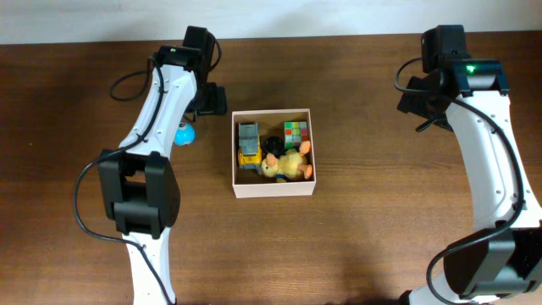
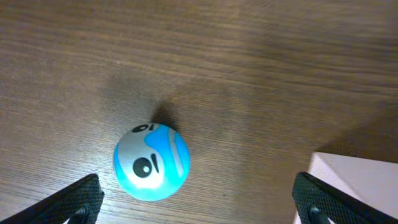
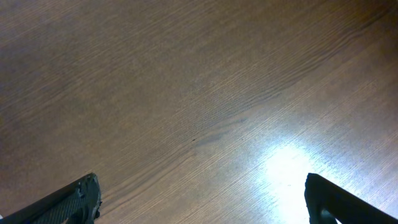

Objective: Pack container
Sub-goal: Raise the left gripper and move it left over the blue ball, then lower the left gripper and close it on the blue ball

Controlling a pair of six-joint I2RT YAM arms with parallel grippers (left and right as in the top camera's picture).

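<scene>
**Dark wood table (image 1: 381, 246), pale wall (image 1: 85, 21) beyond its far edge**

The left gripper (image 2: 198, 200) is spread wide above a blue face-ball (image 2: 151, 162), which overhead half-hides beside the arm. The container (image 1: 273, 190) sits mid-table toward the far edge, and only overhead shows its toy truck (image 1: 247, 144), colour cube (image 1: 295, 131) and plush duck (image 1: 292, 165). The right gripper (image 3: 202, 200) is spread over glare-lit wood.

No writing can be read; toys (image 1: 284, 157) in the container (image 1: 273, 188) seem too small.

Left wrist view: container (image 2: 367, 183) cut off by frame corner. Overhead: blue ball (image 1: 186, 134) partly under left arm (image 1: 161, 102); dark item (image 1: 273, 141) in container too small to identify.
</scene>
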